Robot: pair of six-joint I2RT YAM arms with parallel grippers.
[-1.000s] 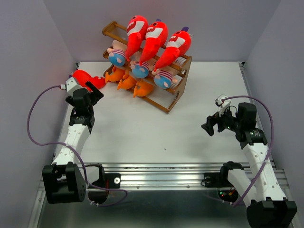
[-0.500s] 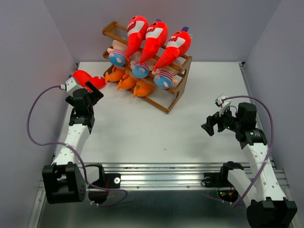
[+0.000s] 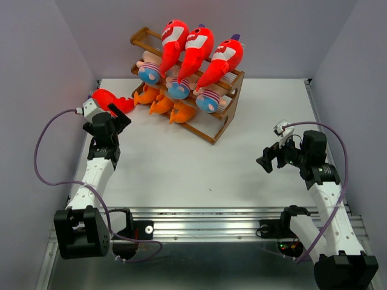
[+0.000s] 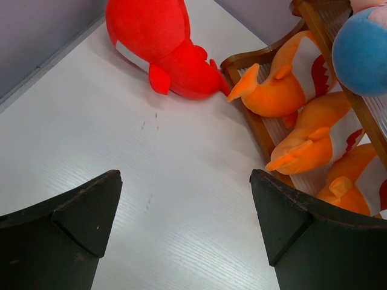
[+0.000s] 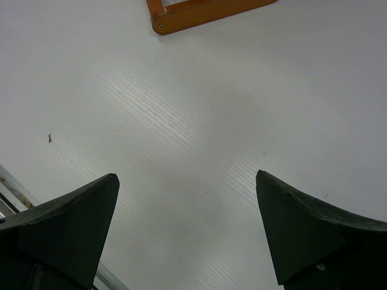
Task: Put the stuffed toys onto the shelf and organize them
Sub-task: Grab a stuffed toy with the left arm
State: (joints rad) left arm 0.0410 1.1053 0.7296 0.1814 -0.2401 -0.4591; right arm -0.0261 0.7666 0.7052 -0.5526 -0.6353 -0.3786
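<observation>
Top external view showed the brown wooden shelf [image 3: 228,118] at the far side of the white table [image 3: 181,169], a bit left of the middle and turned at a slant. It was full of stuffed toys. Three red sharks [image 3: 198,45] with white teeth lay on the top row. Three dolls [image 3: 177,89] in striped shirts lay on the middle row, with round blue ends pointing to the front. Three orange fish [image 3: 162,104] lay on the bottom row. One more red shark [image 3: 112,100] lay on the table, just beside the left end of the shelf and not on it.

The left hand [image 3: 116,119] was near that red shark and did not touch it. Its fingers were spread wide and it held nothing. Left wrist view showed the two dark fingers [image 4: 78,217] apart over the table. The red shark [image 4: 163,42] lay ahead by the wall, and the orange fish [image 4: 284,84] lay on the low row of the shelf [image 4: 242,60] to the right.

The right hand [image 3: 264,162] was on the right side of the table, well apart from the shelf. It was spread wide too and held nothing. Right wrist view showed white table between its fingers [image 5: 66,223] and a corner of the shelf [image 5: 199,12] at the top.
</observation>
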